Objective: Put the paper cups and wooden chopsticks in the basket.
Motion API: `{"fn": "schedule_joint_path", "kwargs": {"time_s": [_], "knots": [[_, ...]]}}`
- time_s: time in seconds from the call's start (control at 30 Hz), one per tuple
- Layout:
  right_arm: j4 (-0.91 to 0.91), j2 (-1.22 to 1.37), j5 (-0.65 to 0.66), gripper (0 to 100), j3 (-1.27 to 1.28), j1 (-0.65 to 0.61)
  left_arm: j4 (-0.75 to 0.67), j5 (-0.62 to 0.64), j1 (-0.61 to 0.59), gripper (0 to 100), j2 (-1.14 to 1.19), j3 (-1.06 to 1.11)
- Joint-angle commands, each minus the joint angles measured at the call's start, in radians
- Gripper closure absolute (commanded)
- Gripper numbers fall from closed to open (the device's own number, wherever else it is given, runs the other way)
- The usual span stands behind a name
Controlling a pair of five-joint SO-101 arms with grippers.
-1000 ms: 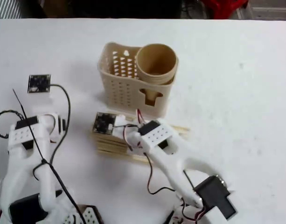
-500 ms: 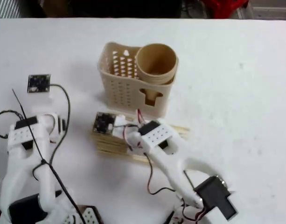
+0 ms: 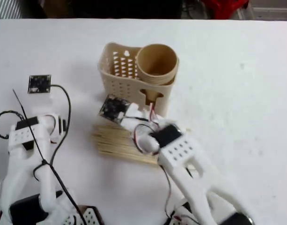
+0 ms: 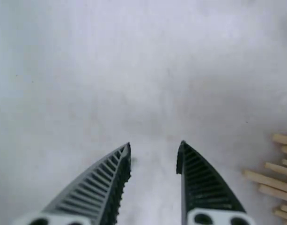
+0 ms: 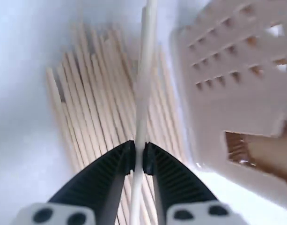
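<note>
**Task progress.** The paper cups [image 3: 156, 62] stand nested, mouth up, in one end of the basket [image 3: 119, 86], so I judge that half of the job done. The chopstick pile [image 3: 116, 140] lies on the bench [image 3: 237, 93] just in front of the basket, and no stick shows inside the basket's open compartment. The chopstick half therefore looks barely begun.

**Right pincer.** My right pincer [image 5: 139, 158] is closed narrowly on a single held chopstick [image 5: 146, 70], gripped near one end, with the jaws pressed to its sides. It hangs over the pile, close beside the basket's perforated wall.

**Orientation of the stick.** The held chopstick's long axis runs straight forward from the jaw tips, roughly parallel to the sticks beneath it and alongside the basket wall. It appears to ride above the pile, though I cannot tell whether its far end is clear of the other sticks. In the high view the pile's sticks lie lengthwise across the bench, along the basket's front face. I judge that the stick must be tipped toward upright, or swung over the rim, before it can drop in.

**Left pincer.** My left pincer [image 4: 154, 151] is moderately open and holds nothing. It sits over bare bench, with a few chopstick ends off to one side.
</note>
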Motion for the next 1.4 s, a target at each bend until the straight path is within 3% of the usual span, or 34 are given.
{"fn": "schedule_joint_path", "kwargs": {"time_s": [0.0,0.17,0.47,0.97,1.2,1.37], "knots": [[0.005,-0.188,-0.074,98.2,-0.02,0.007,0.005,-0.005,-0.008,82,0.001,-0.04],[0.01,-0.265,-0.175,98.2,-0.163,0.01,0.005,-0.005,-0.008,82,0.001,-0.04],[-0.068,-0.096,-0.307,98.2,-0.537,0.01,0.005,-0.005,-0.008,82,0.002,-0.04],[-0.503,0.351,-0.404,98.2,-0.985,0.045,0.005,-0.005,-0.008,82,0.001,-0.04],[-0.521,0.499,-0.595,98.2,-1.037,0.18,0.005,-0.005,-0.008,82,-0.001,-0.04],[-0.516,0.527,-0.615,98.2,-1.036,0.191,0.005,-0.005,-0.008,82,-0.001,-0.04]]}}
